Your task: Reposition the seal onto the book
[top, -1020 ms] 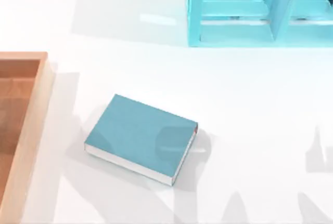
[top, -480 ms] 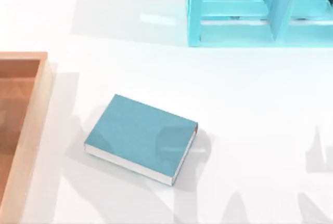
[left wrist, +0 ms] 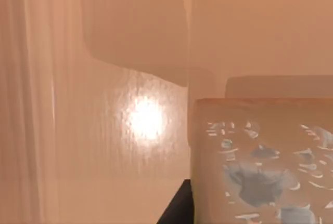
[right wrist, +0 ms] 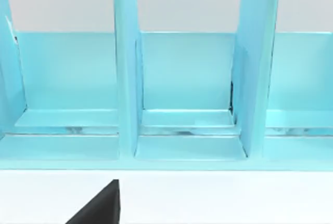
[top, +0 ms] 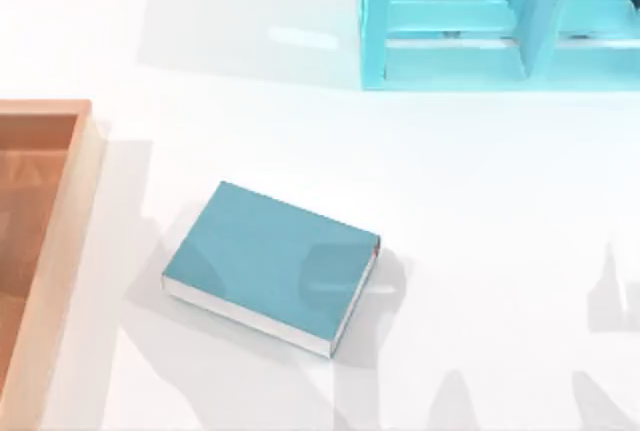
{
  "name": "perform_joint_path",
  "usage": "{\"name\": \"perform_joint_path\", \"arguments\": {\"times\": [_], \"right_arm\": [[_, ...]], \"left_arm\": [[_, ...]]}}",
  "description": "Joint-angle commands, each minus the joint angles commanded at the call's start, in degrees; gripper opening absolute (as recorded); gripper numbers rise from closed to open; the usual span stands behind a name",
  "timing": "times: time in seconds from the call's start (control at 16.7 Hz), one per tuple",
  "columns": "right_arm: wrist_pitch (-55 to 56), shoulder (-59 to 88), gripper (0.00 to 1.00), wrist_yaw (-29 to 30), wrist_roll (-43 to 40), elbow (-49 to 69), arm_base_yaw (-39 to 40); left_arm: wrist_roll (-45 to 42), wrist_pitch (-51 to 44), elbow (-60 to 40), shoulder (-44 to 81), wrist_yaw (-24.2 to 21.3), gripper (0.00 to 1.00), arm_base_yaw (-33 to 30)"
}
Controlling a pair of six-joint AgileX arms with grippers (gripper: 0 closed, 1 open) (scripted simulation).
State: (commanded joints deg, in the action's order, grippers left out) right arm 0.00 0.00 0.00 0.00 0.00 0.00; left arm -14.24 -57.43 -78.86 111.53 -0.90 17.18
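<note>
The teal-blue book (top: 270, 266) lies flat left of the table's middle, with white page edges along its near side and a tiny red corner at its right. In the left wrist view the tan-brown seal (left wrist: 250, 130) stands very close to the camera, with a pale mottled mark low on its face and orange-brown wooden surfaces behind it. A black part of my left gripper (left wrist: 176, 214) shows right beside the seal's lower edge. A black part of my right gripper (right wrist: 99, 207) hangs over white table in front of the cyan shelf.
A wooden tray (top: 70, 211) with raised walls runs along the table's left edge. A light cyan shelf unit (top: 450, 21) with upright dividers (right wrist: 125, 78) stands at the back right. White tabletop stretches right of the book.
The shading inside the wooden tray has shifted slightly. The book and the shelf unit have not moved.
</note>
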Motion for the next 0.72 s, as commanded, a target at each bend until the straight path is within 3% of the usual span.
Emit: {"name": "perform_joint_path", "arguments": {"times": [0.3, 0.72], "right_arm": [[0.00, 0.00, 1.00, 0.00, 0.00, 0.00, 0.00], [0.00, 0.00, 1.00, 0.00, 0.00, 0.00, 0.00]], "left_arm": [[4.44, -9.75, -8.32, -2.17, 0.02, 0.00, -3.22], [19.18, -23.87, -17.65, -6.21, 0.85, 0.00, -23.35]]}}
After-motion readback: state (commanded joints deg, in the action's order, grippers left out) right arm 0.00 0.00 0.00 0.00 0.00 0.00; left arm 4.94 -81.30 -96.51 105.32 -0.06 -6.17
